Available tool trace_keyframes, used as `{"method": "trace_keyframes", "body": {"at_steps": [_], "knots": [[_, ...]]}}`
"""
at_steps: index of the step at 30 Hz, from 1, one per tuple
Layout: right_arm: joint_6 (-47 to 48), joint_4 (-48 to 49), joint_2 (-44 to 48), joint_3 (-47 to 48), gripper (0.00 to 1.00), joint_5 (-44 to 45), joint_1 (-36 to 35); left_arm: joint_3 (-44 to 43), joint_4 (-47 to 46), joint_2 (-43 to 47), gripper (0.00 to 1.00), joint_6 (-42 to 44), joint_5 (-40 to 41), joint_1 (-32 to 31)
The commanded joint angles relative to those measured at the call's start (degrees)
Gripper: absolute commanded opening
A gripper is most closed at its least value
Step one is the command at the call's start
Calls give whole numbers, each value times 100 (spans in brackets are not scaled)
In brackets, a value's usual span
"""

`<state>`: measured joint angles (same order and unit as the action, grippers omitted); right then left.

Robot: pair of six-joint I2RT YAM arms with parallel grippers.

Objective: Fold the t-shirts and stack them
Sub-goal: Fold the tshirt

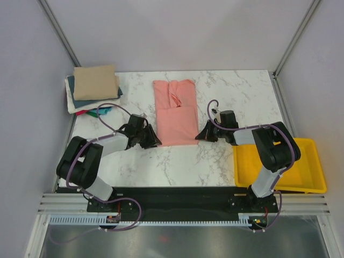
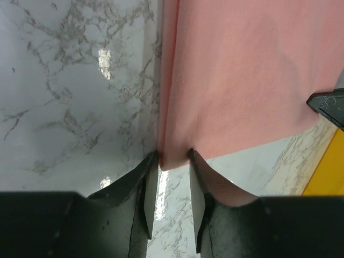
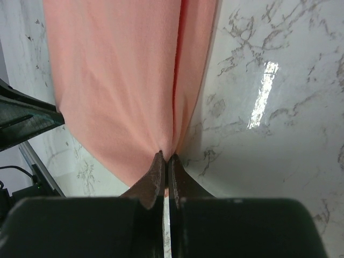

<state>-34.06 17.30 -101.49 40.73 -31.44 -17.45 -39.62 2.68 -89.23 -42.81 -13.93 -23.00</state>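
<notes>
The salmon-pink t-shirt (image 1: 176,115) lies folded into a long strip in the middle of the table, its near half doubled over. My left gripper (image 1: 153,141) is at its near left corner. In the left wrist view the jaws (image 2: 173,156) stand apart, with the corner of the shirt (image 2: 242,75) between the tips and flat. My right gripper (image 1: 201,135) is at the near right corner. In the right wrist view it (image 3: 164,156) is shut on the shirt (image 3: 118,80), with creases running to the pinch.
A stack of folded t-shirts, tan on top (image 1: 95,81), sits at the back left over white, teal and red ones. The yellow tray (image 1: 317,172) lies at the right near edge. Walls and corner posts surround the table.
</notes>
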Motion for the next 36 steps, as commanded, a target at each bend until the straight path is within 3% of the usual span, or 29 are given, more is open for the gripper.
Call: {"method": "trace_keyframes", "body": {"at_steps": [1, 3, 6, 8, 10, 17, 26, 31, 36], "knots": [[207, -104, -152, -100, 0, -73, -13, 15, -241, -95, 36, -123, 119, -37], [207, -95, -152, -100, 0, -73, -13, 76, -443, -51, 35, -131, 110, -64], [172, -104, -152, -100, 0, -90, -4, 112, -487, -24, 26, -131, 119, -90], [146, -121, -125, -100, 0, -116, 14, 129, -505, 19, 11, -131, 84, -81], [84, -218, -73, -109, 0, -152, 14, 156, -496, 81, 2, -131, -21, -90], [5, -841, 1023, -495, 0, -152, -39, 305, 556, 1169, 2, -219, 180, -274], [-214, -3626, 3597, -479, 0, 804, -670, 130, 2482, 3314, 2, -631, 277, -872], [-478, -4866, 4532, 178, 0, 1315, -1084, -590, 3553, 3983, 2, -817, 356, -1066], [-329, -5727, 4806, 952, 0, 1596, -1173, -1380, 4056, 3914, 2, -642, 470, -1066]]}}
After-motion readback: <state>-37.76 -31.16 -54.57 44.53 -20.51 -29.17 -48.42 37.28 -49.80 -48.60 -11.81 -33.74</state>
